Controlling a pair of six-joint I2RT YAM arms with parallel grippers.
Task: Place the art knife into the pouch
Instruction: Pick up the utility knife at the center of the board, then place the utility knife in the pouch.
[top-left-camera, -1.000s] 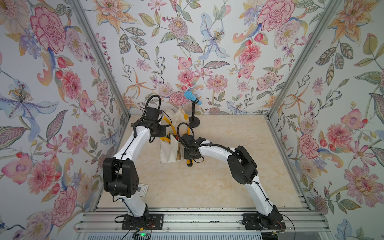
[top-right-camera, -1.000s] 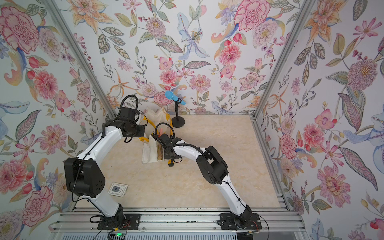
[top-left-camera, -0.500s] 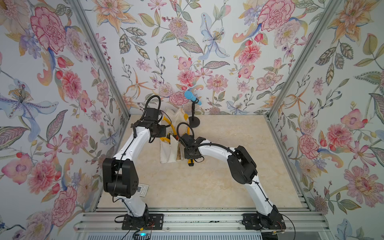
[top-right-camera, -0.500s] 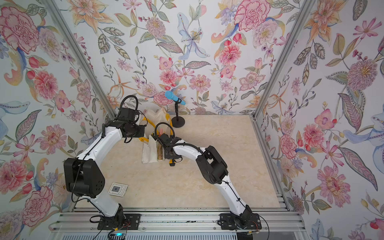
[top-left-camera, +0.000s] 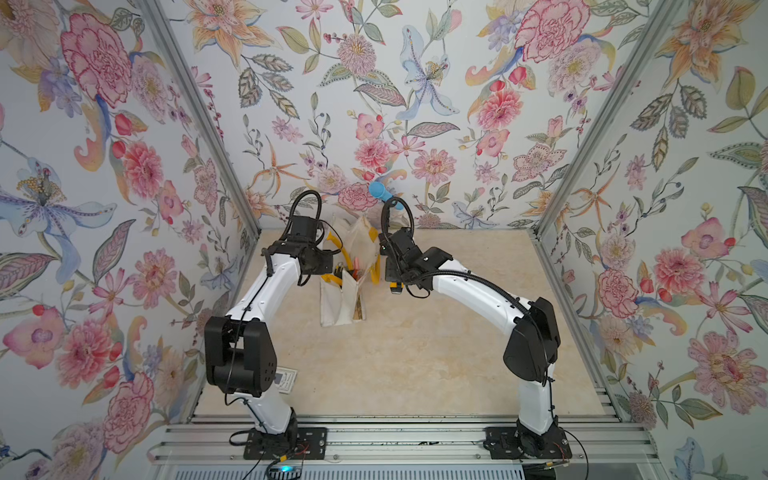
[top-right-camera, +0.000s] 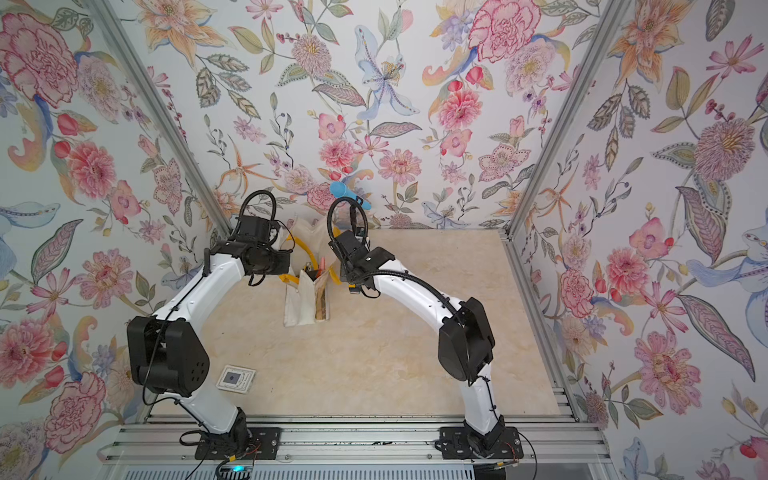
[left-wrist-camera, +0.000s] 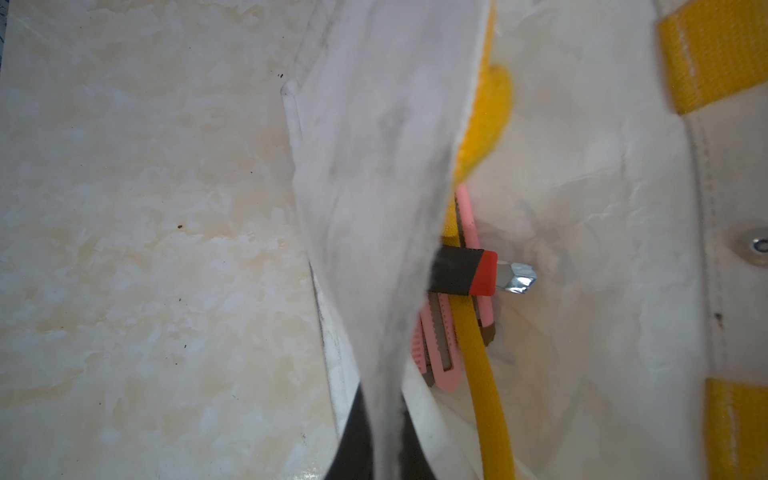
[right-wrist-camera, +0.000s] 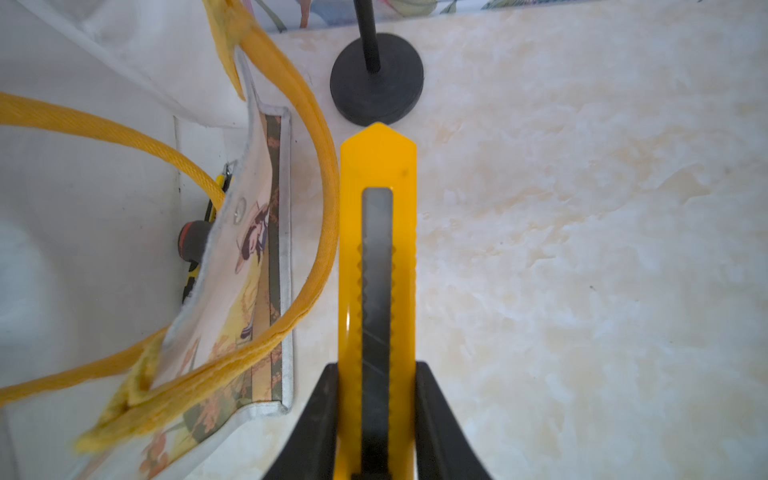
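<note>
Swinging up and back from the pouch's (top-left-camera: 338, 303) side, the right arm (top-left-camera: 469, 286) has carried the art knife (right-wrist-camera: 378, 166) higher and nearer the rear wall. The left arm (top-left-camera: 266, 291) and pouch sit as before.

On the right gripper (right-wrist-camera: 377, 368), the 2 fingers (right-wrist-camera: 324, 399) pinch the yellow art knife by its flanks, parted only by its body. The knife's long axis runs straight out from the fingers, pointed yellow end leading, toward the tabletop (right-wrist-camera: 582, 249) at the edge of the black stand base (right-wrist-camera: 376, 89). It hangs outside the pouch, just beside 1 yellow loop handle (right-wrist-camera: 324, 208).

The left gripper (left-wrist-camera: 381, 399) is clamped tight on the pouch's fabric edge. A pink knife (left-wrist-camera: 444, 357) and a red-and-black tool (left-wrist-camera: 465, 272) lie inside.
</note>
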